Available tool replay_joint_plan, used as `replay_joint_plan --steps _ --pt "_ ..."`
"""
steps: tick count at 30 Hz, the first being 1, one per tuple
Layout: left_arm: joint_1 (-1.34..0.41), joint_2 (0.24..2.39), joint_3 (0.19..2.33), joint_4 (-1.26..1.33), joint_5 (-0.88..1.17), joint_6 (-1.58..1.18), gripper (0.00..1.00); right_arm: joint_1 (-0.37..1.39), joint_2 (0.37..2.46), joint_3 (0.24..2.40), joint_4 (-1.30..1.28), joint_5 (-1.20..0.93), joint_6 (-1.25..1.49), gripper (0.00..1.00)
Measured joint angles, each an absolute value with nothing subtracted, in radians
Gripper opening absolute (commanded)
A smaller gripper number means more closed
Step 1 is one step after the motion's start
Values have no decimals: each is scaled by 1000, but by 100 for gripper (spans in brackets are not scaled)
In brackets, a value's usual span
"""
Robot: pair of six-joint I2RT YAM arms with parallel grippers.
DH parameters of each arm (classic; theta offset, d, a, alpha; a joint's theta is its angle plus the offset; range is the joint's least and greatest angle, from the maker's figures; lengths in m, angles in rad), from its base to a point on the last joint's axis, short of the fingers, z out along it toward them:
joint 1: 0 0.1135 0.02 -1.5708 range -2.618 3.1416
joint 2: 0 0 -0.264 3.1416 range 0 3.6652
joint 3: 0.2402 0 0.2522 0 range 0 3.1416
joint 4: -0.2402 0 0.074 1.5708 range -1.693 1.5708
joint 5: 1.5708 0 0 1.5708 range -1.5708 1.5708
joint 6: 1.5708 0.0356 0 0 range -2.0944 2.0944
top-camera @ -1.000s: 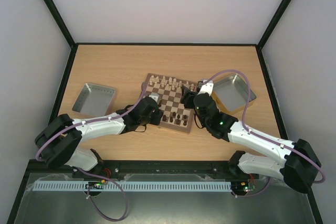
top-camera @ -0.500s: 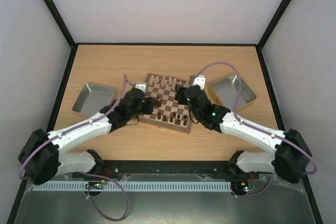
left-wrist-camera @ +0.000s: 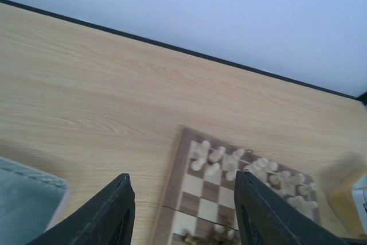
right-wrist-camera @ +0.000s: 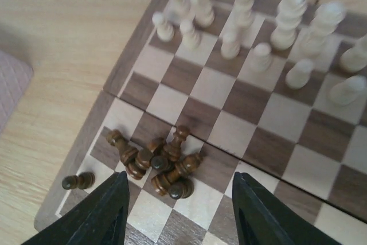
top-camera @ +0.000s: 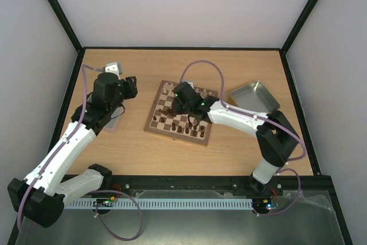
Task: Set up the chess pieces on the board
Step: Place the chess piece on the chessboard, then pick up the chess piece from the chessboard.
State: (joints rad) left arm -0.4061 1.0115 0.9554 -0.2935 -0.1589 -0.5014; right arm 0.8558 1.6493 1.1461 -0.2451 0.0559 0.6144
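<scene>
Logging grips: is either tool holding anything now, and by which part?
Nothing is held. The left tool stands open and empty; the right tool is open above the toppled dark pieces on the board, gripping none.

Wooden table (top-camera: 132, 147) carries chessboard (right-wrist-camera: 269, 113) at centre, metal tray (left-wrist-camera: 23, 210) left, second metal tray (top-camera: 255, 97) right

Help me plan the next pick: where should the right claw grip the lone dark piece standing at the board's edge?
Grip the lone dark piece across its narrow middle, straight down from above. It stands upright at the board edge, apart from the dark pile, so the right claw fingers should fit either side.
</scene>
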Motion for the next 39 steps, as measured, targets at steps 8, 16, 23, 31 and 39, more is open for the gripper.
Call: replay_joint_plan --steps 8,16,23,31,39 --pt "-376 955 909 -325 -218 -449 54 856 1826 1277 -369 -60 593 40" --pt "-376 925 868 -324 -253 -425 54 856 1873 1316 -430 -72 592 29" --pt "-377 905 865 -321 -268 -413 55 856 1924 1351 -442 -62 591 17" --pt "-383 905 862 -320 -275 -407 55 856 1942 1368 -445 -29 599 4" --pt "-383 905 862 -320 -281 -406 55 856 1919 1368 -467 8 604 4"
